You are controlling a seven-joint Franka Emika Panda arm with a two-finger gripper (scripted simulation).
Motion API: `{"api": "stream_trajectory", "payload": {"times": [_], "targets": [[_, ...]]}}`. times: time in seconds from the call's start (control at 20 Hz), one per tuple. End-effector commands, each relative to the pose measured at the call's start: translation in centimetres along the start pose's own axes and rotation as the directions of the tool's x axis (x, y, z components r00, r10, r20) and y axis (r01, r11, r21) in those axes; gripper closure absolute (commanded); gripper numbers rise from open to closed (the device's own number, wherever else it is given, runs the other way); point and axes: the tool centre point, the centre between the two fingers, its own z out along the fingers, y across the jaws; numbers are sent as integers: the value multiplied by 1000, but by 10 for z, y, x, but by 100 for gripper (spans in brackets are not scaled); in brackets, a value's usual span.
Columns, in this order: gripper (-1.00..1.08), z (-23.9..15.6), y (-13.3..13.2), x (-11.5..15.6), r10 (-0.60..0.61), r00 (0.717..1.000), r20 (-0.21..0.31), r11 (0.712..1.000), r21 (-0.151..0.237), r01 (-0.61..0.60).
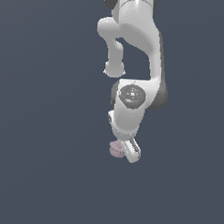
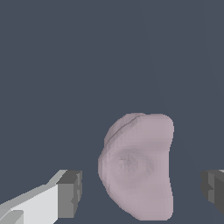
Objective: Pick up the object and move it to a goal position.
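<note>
Background: I see a flat, uniform dark slate-blue field in both views; no edge or seam shows.
Arm: the white Panda arm [image 1: 137, 35] comes down from the top of the exterior view, wrist pointing downward.
Gripper: the gripper [image 1: 125, 152] hangs at the arm's lowest point. In the wrist view its fingers [image 2: 70, 193] stand spread wide, one dark pad on each side, neither touching anything.
Object: the pale pink-mauve lumpy object [image 2: 138, 168] sits between the two pads, with clear gaps on both sides. In the exterior view the object [image 1: 115, 149] lies just beside the fingertips, toward the exterior view's left.
Contact: I see none.
</note>
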Motion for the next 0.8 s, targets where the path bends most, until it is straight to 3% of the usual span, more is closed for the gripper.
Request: {"api": "stream_trajectory", "payload": {"times": [0.0,0.3,0.6,0.65,0.75], "targets": [[-92,10,1,0,1,1000,0,1000,-1,-1],[-92,41,2,0,4,1000,0,1000,-1,-4],[-92,44,0,0,4,1000,0,1000,-1,-4],[108,44,0,0,4,1000,0,1000,-1,-4],[108,44,0,0,4,1000,0,1000,-1,-4]]}}
